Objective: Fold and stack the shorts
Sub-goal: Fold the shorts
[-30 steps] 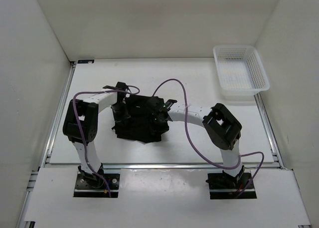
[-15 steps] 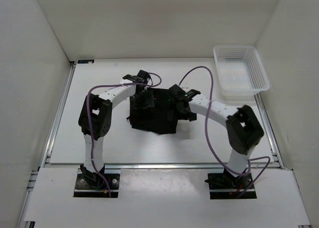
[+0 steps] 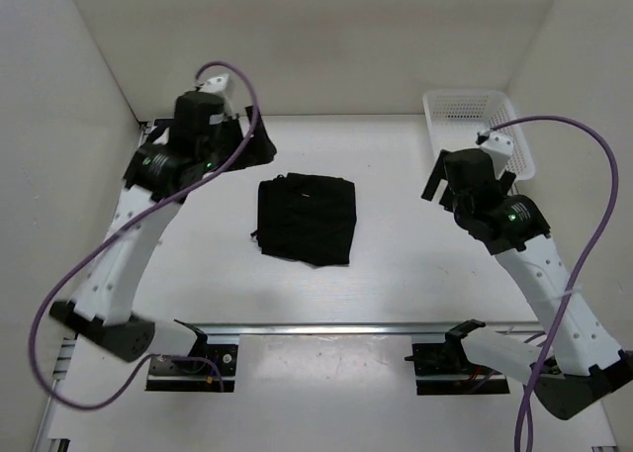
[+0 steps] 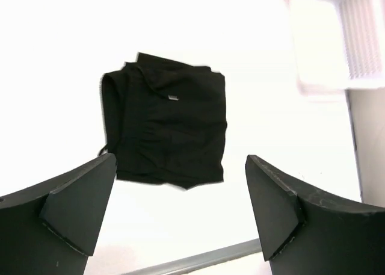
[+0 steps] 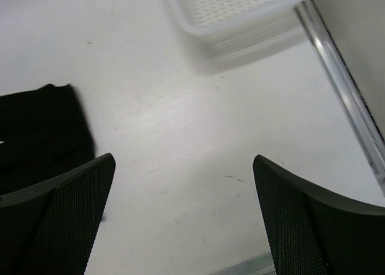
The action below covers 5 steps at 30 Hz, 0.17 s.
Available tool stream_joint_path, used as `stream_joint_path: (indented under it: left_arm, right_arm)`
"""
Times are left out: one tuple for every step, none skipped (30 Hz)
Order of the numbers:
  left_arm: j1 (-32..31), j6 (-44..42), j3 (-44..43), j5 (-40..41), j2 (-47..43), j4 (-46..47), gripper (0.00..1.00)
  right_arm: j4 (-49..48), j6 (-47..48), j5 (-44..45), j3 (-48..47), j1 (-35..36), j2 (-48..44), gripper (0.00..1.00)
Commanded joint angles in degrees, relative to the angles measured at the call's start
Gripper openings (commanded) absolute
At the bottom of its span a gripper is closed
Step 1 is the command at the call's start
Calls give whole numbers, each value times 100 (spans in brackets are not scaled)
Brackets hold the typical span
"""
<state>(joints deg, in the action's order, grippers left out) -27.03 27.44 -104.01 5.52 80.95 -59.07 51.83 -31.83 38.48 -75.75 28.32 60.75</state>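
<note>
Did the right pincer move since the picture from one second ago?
Yes. The right pincer has left the shorts and drawn back to the right. It now hangs open close to the white basket, touching nothing.

The shorts (image 3: 306, 220) were black matt cloth, soft and a little creased. Right of the shorts, the basket (image 3: 465, 131) was white plastic mesh. The table (image 3: 396, 264) under the shorts looked smooth, white and matt.

Black shorts (image 3: 305, 220), white mesh basket (image 3: 470, 121), white table (image 3: 396, 274), purple cables (image 3: 569, 120).
</note>
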Motion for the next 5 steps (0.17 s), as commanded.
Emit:
stream_joint_path:
  left_arm:
    - [40,94,782,643,-552,-96,99]
    - [100,156,968,696,-902,-26,99]
    - [153,156,1127,696,-1079,44,99]
    - [154,295,1415,696,-1246,45,99]
    - [154,297,1531,748,-1570,97,99]
  right_arm:
    - [652,47,511,305,-107,-98,100]
    - [653,-6,511,436,-177,-246,100]
    - [653,-7,511,507,-177,-318,100]
    - [653,-59,511,569,-177,-318,100]
    - [653,-60,511,622,-177,-405,100]
